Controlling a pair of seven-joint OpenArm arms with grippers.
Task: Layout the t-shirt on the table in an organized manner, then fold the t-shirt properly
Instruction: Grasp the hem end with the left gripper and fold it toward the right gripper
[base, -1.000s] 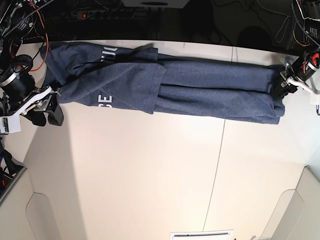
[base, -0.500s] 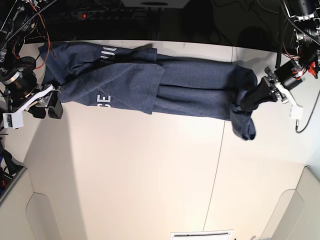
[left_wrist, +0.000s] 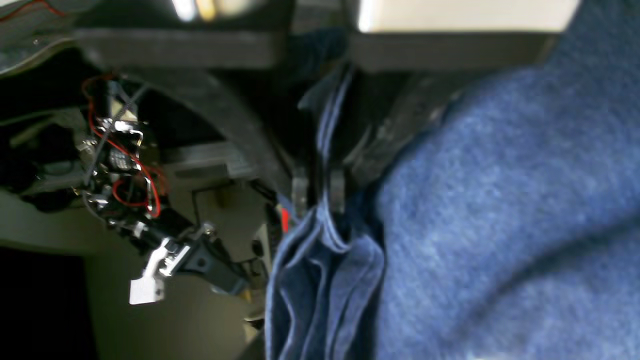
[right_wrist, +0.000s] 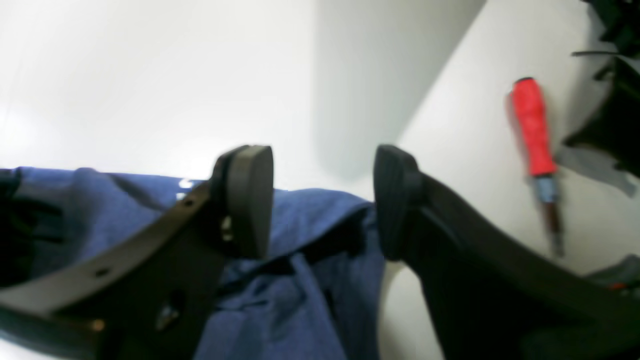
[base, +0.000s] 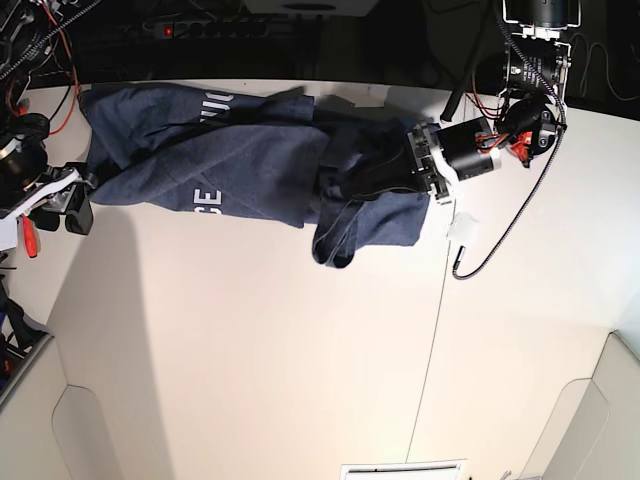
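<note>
The dark navy t-shirt (base: 230, 160) lies bunched along the far side of the table (base: 300, 350), white letters showing. Its right end is lifted and doubled back toward the middle, and a flap hangs down at the fold. My left gripper (base: 395, 172) is shut on that end. In the left wrist view the fingertips (left_wrist: 299, 192) pinch several layers of the t-shirt (left_wrist: 500, 225). My right gripper (base: 62, 217) stands open just off the shirt's left edge. In the right wrist view the right gripper (right_wrist: 322, 200) holds nothing, above the t-shirt (right_wrist: 280, 300).
A red-handled screwdriver (right_wrist: 532, 130) lies on the table beside the right gripper. A thin dark seam (base: 435, 330) crosses the tabletop. Lighter rounded panels sit at the near corners (base: 90, 430) (base: 590, 420). Cables and a power strip (base: 200, 28) run behind the far edge.
The left gripper has swept from the table's right edge toward the middle with the shirt's end, folding the fabric back. The right gripper has drifted slightly left, still open.
</note>
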